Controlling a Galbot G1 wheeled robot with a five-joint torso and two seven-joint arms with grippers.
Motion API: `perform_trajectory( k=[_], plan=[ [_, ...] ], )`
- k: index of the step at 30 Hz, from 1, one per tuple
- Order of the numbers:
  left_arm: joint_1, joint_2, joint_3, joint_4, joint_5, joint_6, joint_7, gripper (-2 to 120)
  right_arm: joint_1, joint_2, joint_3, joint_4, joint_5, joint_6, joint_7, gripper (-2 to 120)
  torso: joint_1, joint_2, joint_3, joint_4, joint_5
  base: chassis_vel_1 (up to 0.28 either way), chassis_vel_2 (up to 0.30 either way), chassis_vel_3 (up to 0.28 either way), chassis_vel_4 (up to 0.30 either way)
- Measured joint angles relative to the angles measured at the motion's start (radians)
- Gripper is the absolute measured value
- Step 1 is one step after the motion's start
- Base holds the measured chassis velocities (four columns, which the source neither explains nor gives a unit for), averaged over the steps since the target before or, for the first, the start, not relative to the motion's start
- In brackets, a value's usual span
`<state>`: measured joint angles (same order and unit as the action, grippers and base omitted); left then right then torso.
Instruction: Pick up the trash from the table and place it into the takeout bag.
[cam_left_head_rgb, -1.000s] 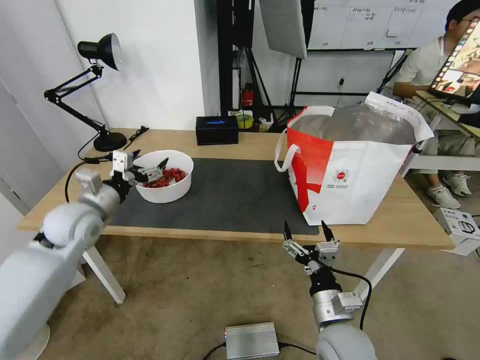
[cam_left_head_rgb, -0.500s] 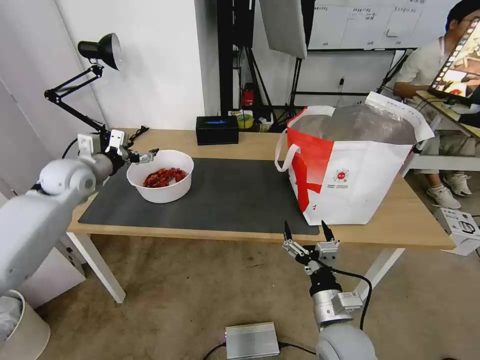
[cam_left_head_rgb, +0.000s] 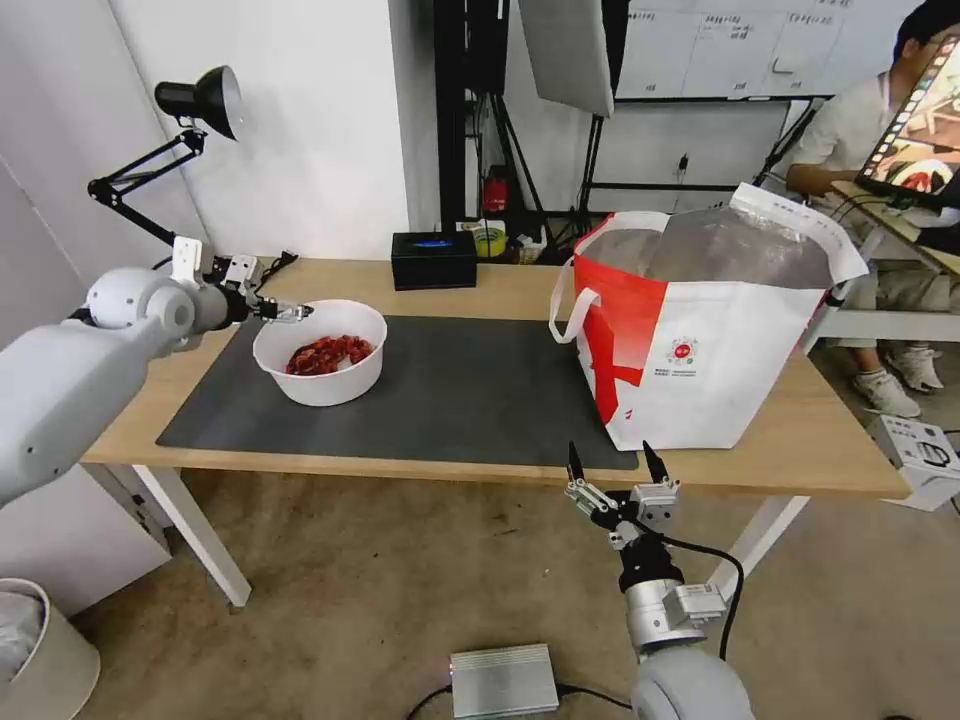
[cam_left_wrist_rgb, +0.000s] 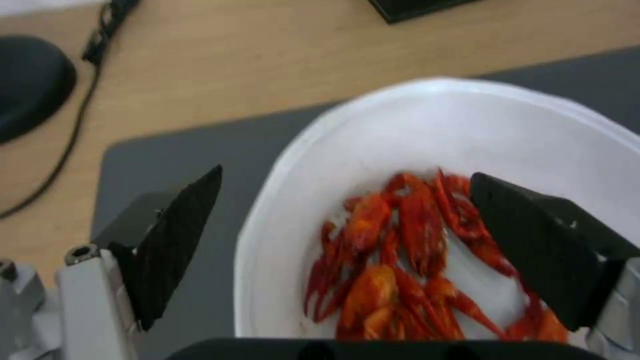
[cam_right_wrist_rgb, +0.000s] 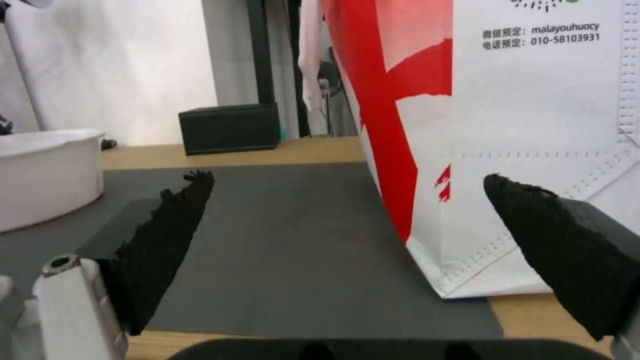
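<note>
One claw (cam_left_head_rgb: 290, 313), the left, now farther back over bowl (cam_left_head_rgb: 322, 352).

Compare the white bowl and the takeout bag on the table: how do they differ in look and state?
The white bowl is low and round; the takeout bag is tall and boxy, with a red side panel. The bowl holds red shells; the bag shows silver lining at its open mouth. The open left gripper straddles the bowl's rim; the open right gripper waits at the table edge, near the bag. Both stand on the dark mat, the bag only partly.
</note>
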<state>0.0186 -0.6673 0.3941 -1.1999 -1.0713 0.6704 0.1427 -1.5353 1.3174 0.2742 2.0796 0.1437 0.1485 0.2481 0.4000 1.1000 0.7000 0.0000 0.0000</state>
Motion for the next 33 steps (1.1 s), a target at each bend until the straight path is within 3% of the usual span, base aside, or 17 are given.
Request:
perform_trajectory(
  k=[14,17,24,33],
  plan=[
    [-0.014,0.006,0.058,0.068,-0.004,0.032,0.043,100,0.0,0.0,0.0,0.0,0.0,0.0,0.0,100,0.0,0.0,0.0,0.0001,-0.0001,0.0,0.0,0.0,0.0],
    [-0.033,-0.014,0.075,0.123,0.038,0.032,0.089,100,0.0,0.0,0.0,0.0,0.0,0.0,0.0,100,0.0,0.0,0.0,0.0001,-0.0001,0.0,0.0,0.0,0.0],
    [-0.042,-0.064,0.079,0.196,0.073,0.028,0.118,100,0.0,0.0,0.0,0.0,0.0,0.0,0.0,100,0.0,0.0,0.0,0.0,-0.0001,0.0,0.0,0.0,0.0],
    [-0.047,-0.086,0.087,0.215,0.106,0.021,0.146,96,0.0,0.0,0.0,0.0,0.0,0.0,0.0,100,0.0,0.0,0.0,0.0,0.0,0.0,0.0,0.0,0.0]
  ],
)
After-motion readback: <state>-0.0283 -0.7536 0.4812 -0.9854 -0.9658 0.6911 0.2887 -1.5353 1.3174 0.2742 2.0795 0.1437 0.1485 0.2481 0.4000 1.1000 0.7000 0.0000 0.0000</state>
